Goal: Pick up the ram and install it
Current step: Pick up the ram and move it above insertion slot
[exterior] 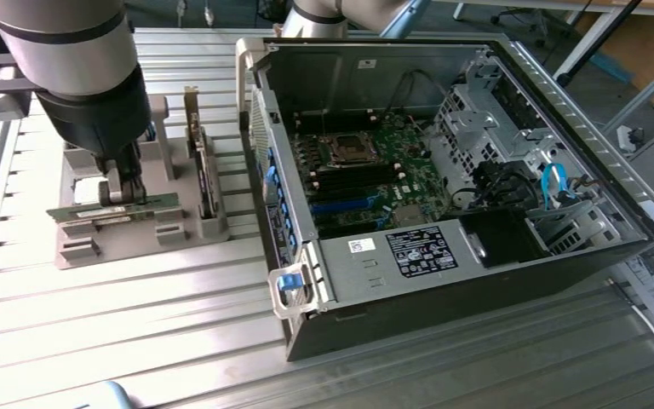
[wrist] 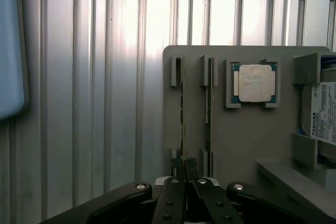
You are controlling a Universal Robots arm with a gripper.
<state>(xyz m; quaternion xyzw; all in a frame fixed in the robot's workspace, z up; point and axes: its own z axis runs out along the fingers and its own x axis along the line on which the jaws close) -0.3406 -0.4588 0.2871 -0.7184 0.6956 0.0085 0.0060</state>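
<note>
While the gripper (wrist: 184,166) is clamped on one ram (wrist: 181,114) standing edge-up in the holder (wrist: 236,140), the second ram (wrist: 208,114) stands just beside its fingers, untouched; one processor (wrist: 254,83) lies farther off.

Desk (exterior: 134,315): bare aluminium, ribbed in long parallel slats with dark grooves between them, running across the whole work area. Two items sit directly on it. A grey moulded holder block (exterior: 185,230) lies flat toward the exterior view's left. An open computer case (exterior: 350,281) lies on its side just beside it, toward the exterior view's right, with a narrow strip of slats between them. A pale blue object (exterior: 106,396) shows at the desk's near edge, cut off, kind unclear.
</note>
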